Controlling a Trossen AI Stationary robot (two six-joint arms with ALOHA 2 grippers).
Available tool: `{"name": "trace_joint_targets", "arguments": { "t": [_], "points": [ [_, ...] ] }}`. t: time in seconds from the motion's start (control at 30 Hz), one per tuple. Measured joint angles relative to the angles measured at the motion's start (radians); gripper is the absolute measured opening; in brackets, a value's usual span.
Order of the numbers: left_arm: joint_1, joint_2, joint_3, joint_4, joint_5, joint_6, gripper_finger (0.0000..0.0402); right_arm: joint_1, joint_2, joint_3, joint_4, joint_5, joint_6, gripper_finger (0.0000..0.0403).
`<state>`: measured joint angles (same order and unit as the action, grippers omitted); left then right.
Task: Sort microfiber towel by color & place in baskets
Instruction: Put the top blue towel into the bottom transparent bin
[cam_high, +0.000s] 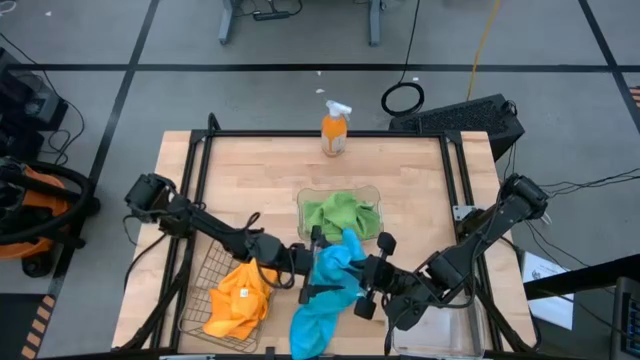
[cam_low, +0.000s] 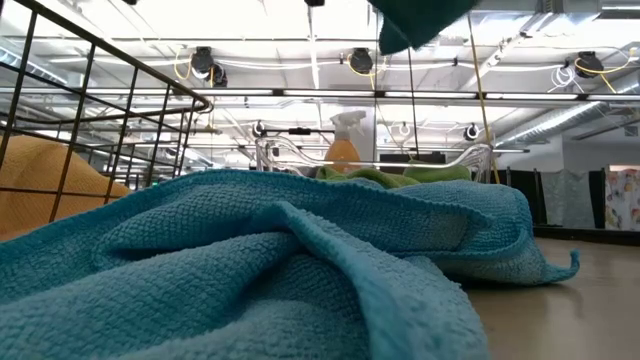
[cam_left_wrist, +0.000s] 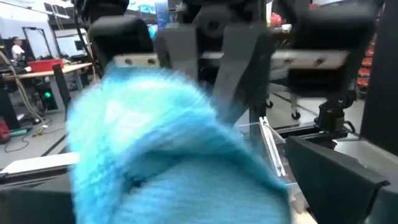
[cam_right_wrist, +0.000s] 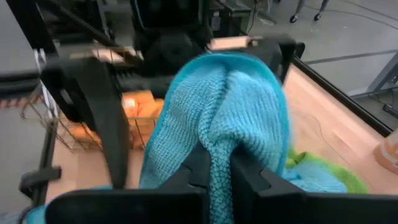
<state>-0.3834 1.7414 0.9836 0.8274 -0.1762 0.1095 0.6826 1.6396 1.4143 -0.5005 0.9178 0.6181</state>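
spray bottle (cam_high: 335, 130) behind green-towel basket (cam_high: 305, 200), wire basket (cam_high: 200, 290) left

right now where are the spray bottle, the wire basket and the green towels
spray bottle (cam_high: 334, 131), high view, on its orange body
wire basket (cam_high: 203, 283), high view, on bare mesh at its left side
green towels (cam_high: 337, 213), high view, on the middle of the pile

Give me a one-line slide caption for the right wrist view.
Right pincer shut on a blue towel, wire basket with orange towels behind.
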Motion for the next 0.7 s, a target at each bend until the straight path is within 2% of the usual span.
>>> {"name": "trace_joint_targets", "arguments": {
  "t": [0.13,0.23,0.37,0.53,0.6,0.7],
  "points": [
    [0.017,0.0,0.0,-0.013,0.114,0.0,0.035,0.0,0.006,0.0,0.041,-0.003,-0.019,0.0018],
    [0.018,0.0,0.001,-0.032,0.179,0.0,0.0298,0.001,0.006,0.0,0.072,-0.009,-0.033,0.0018],
    [0.02,0.0,0.001,-0.048,0.194,0.001,0.0194,0.004,0.006,0.0,0.106,-0.02,-0.07,0.0018],
    [0.026,0.0,0.002,-0.048,0.212,0.008,0.0037,0.008,0.006,0.0,0.125,-0.027,-0.076,0.0021],
    [0.026,0.0,0.002,-0.05,0.235,0.007,0.0021,0.008,0.006,0.0,0.131,-0.044,-0.053,0.0032],
    [0.026,0.0,0.002,-0.056,0.248,0.007,0.003,0.007,0.006,0.0,0.131,-0.083,-0.011,0.0068]
  ]
}}
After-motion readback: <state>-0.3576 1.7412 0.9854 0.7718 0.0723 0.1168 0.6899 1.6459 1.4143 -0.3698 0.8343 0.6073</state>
